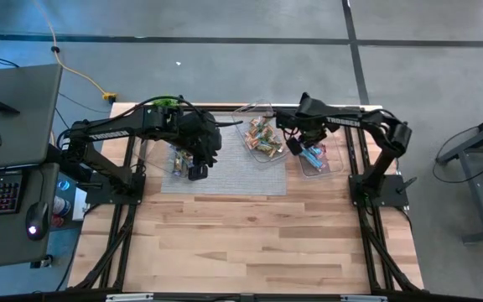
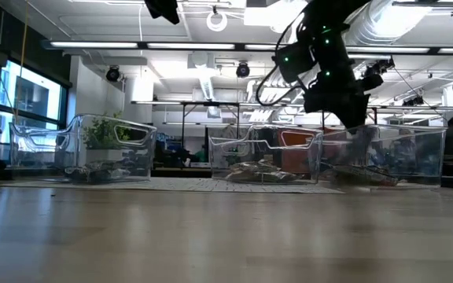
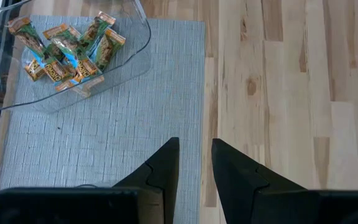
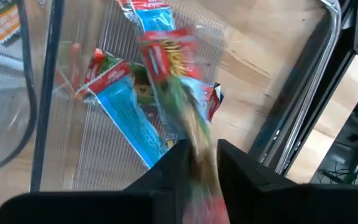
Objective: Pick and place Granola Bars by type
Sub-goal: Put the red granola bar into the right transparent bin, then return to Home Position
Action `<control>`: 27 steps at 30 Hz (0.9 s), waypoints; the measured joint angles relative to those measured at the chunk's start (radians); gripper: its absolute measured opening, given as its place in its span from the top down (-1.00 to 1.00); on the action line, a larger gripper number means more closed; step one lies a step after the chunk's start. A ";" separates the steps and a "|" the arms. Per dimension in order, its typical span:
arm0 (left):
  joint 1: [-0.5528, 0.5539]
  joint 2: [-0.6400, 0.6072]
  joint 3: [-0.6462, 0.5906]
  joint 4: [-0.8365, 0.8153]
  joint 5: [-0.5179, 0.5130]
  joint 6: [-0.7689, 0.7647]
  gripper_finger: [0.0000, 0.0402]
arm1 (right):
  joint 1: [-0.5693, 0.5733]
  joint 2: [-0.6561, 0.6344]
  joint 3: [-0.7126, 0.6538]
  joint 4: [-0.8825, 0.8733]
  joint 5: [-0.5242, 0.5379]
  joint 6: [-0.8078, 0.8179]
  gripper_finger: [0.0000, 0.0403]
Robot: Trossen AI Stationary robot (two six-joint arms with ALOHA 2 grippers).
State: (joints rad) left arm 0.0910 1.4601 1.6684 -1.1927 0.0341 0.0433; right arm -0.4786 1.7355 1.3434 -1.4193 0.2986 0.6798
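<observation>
Three clear tubs stand along a grey mat [image 1: 225, 180]. The left tub [image 3: 114, 62] holds some bars. The middle tub [image 1: 262, 138] holds green and tan Granola Bars. The right tub [image 4: 104, 149] holds light blue bars [image 4: 126, 121]. My right gripper [image 4: 204, 158] points down into the right tub, with a red, green and blue bar [image 4: 179, 99] smeared in a streak between its slightly parted fingers. My left gripper [image 3: 196, 155] hangs open and bare over the mat, beside the left tub. My right gripper has the bar's near end [image 4: 199, 155] between its two fingers, which come from above and lie along the bar. The bar's far end [image 4: 157, 43] reaches down over the light blue bars. The bar is blurred, so I cannot tell whether the fingers touch it.
Bare wooden tabletop [image 1: 250, 243] lies on the near side of the mat. The right arm's frame rail [image 4: 303, 93] runs close beside the right tub. A desk with a keyboard and mouse [image 1: 7, 184] stands off the table's left edge.
</observation>
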 joint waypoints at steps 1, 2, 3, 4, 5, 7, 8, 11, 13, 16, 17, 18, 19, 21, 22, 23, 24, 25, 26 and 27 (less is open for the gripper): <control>0.000 0.000 0.000 0.000 0.000 0.000 0.56 | -0.002 0.000 0.000 -0.001 -0.004 -0.012 0.62; 0.000 0.000 0.000 0.000 0.000 0.000 0.56 | -0.005 0.000 0.000 -0.005 -0.009 -0.029 0.59; 0.000 0.000 0.000 0.000 0.000 0.000 0.56 | -0.008 0.000 0.000 -0.013 -0.019 -0.045 0.55; 0.000 0.000 0.000 0.000 0.000 0.000 0.56 | -0.012 0.000 0.000 -0.021 -0.025 -0.058 0.51; 0.000 0.000 0.000 0.000 0.000 0.000 0.56 | -0.014 0.000 0.000 -0.025 -0.031 -0.066 0.47; 0.000 0.000 0.000 0.001 0.000 0.000 0.56 | -0.017 -0.001 0.000 -0.025 -0.038 -0.080 0.40; 0.000 0.000 0.000 0.001 0.000 0.000 0.56 | -0.018 -0.001 0.000 -0.026 -0.036 -0.090 0.36; 0.000 0.000 0.000 0.005 0.000 0.000 0.56 | -0.018 -0.001 0.001 -0.049 -0.020 -0.154 0.28; 0.000 0.000 0.000 0.004 0.000 0.000 0.56 | -0.018 -0.001 0.016 -0.090 -0.029 -0.179 0.23; 0.000 0.000 0.000 -0.006 0.000 -0.007 0.56 | -0.014 -0.010 0.068 -0.155 -0.008 -0.183 0.19; 0.000 0.000 0.000 -0.013 0.000 -0.020 0.56 | -0.009 -0.027 0.088 -0.147 0.007 -0.186 0.18; 0.000 0.000 0.000 -0.024 0.000 -0.033 0.56 | -0.006 -0.050 0.104 -0.138 0.017 -0.192 0.17; 0.000 0.000 0.000 -0.039 0.000 -0.042 0.56 | -0.003 -0.073 0.128 -0.140 0.022 -0.196 0.17; 0.000 -0.004 0.000 -0.085 -0.007 -0.047 0.56 | 0.009 -0.128 0.186 -0.139 0.035 -0.216 0.18; 0.000 -0.008 0.000 -0.116 -0.026 -0.053 0.56 | 0.017 -0.161 0.211 -0.142 0.036 -0.229 0.19; 0.000 -0.012 0.000 -0.141 -0.053 -0.067 0.56 | 0.028 -0.196 0.234 -0.141 0.038 -0.239 0.20; -0.001 -0.021 0.000 -0.161 -0.083 -0.085 0.56 | 0.043 -0.236 0.253 -0.129 0.041 -0.242 0.21; 0.000 -0.031 0.000 -0.182 -0.114 -0.103 0.56 | 0.060 -0.282 0.265 -0.111 0.042 -0.243 0.23; 0.000 -0.039 0.000 -0.198 -0.142 -0.119 0.56 | 0.080 -0.332 0.269 -0.084 0.042 -0.245 0.24; 0.000 -0.054 0.000 -0.207 -0.167 -0.124 0.56 | 0.105 -0.386 0.262 -0.054 0.042 -0.256 0.26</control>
State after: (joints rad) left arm 0.0910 1.4059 1.6684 -1.4001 -0.1325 -0.0810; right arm -0.3738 1.3494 1.6058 -1.4729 0.3409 0.4234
